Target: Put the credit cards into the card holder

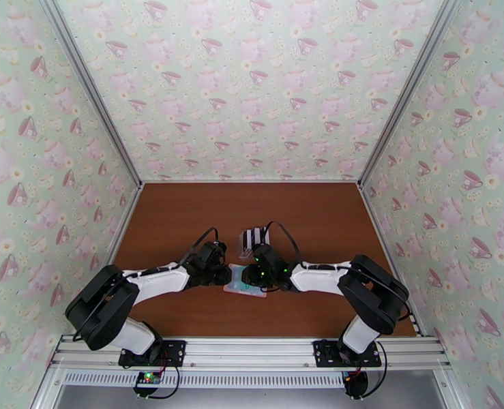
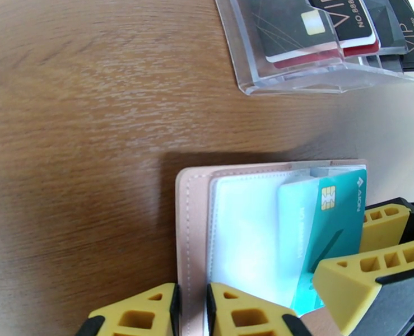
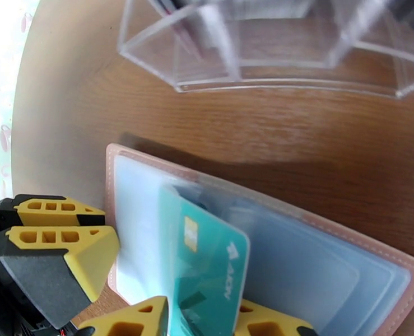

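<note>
Credit cards (image 2: pixel 296 29) stand in a clear rack (image 2: pixel 319 79) at the far side of the brown table (image 2: pixel 83 135), while 1 teal card (image 3: pixel 207 264) sits partly inside the pink card holder (image 2: pixel 192 219). The holder lies open on the table just in front of the rack, between the 2 arms. Part of the teal card shows dimly through a translucent sleeve (image 2: pixel 246 236), and the card looks tilted rather than flat.

The likely risk from here is a jam. Pushed at this angle, a corner of the card could catch the sleeve's lip and buckle the pocket, or ride over the sleeve instead of under it. A hard push could also drag the whole holder across the smooth wood if the hold on its cover slips.

The left gripper (image 2: pixel 192 303) has its yellow fingers pressed nearly together on the edge of the pink cover, pinning it. The right gripper (image 3: pixel 201 309) is closed on the teal card's near end, with the chip end pointing away from it.
</note>
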